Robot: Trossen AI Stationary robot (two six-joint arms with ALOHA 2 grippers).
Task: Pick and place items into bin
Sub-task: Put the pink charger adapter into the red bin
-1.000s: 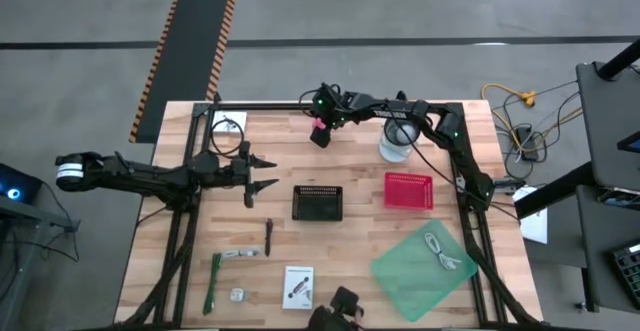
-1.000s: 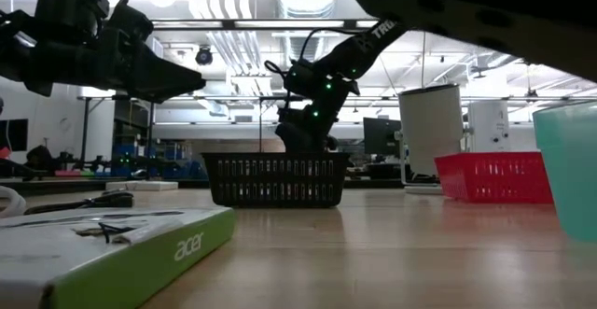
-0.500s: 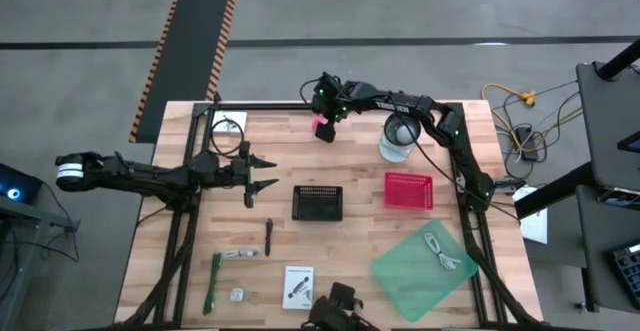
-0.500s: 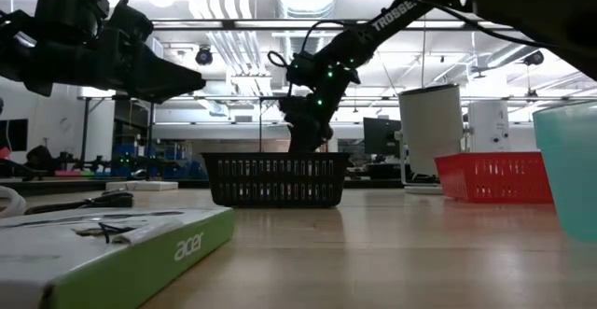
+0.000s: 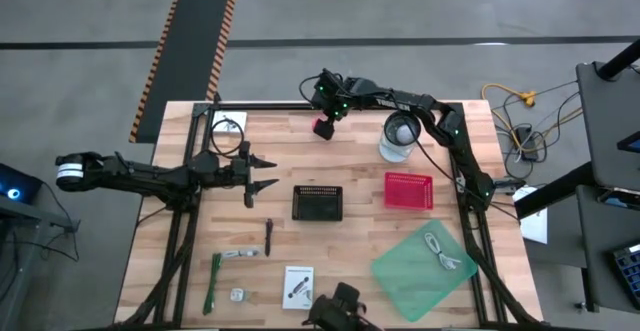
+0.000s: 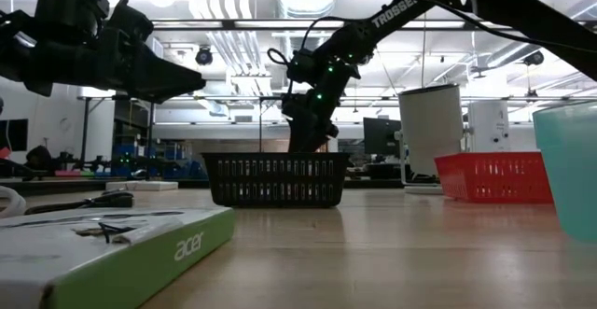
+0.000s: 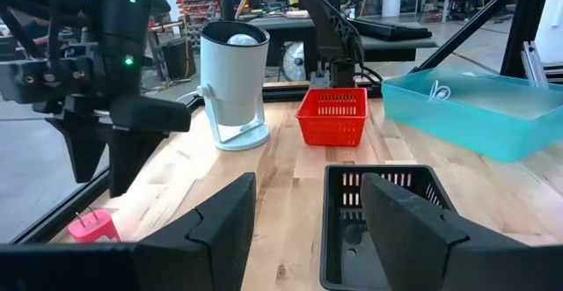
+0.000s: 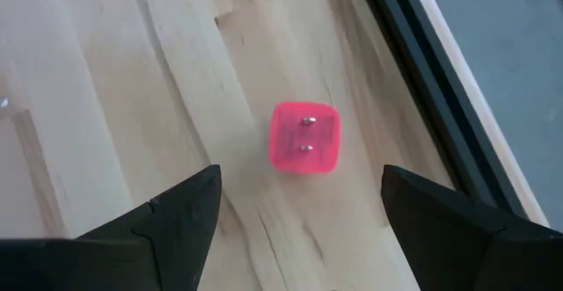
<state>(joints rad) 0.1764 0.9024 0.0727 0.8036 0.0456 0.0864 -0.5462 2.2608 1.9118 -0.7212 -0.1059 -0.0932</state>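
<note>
The tiny pink cube (image 8: 303, 138) is lying on the bench (image 5: 350, 241) near its far edge, two metal prongs showing in both wrist views. The right gripper (image 5: 322, 124) is hovering directly above it, fingers (image 8: 176, 212) spread open and empty. The black mesh bin (image 5: 317, 203) is sitting mid-bench and its visible floor is looking bare in the left wrist view. The red basket (image 5: 408, 190) is standing beside it. The teal tray (image 5: 420, 261) is holding a coiled white cable (image 5: 443, 252). The left gripper (image 5: 262, 173) is waiting left of the bin, fingers (image 7: 220, 225) parted.
</note>
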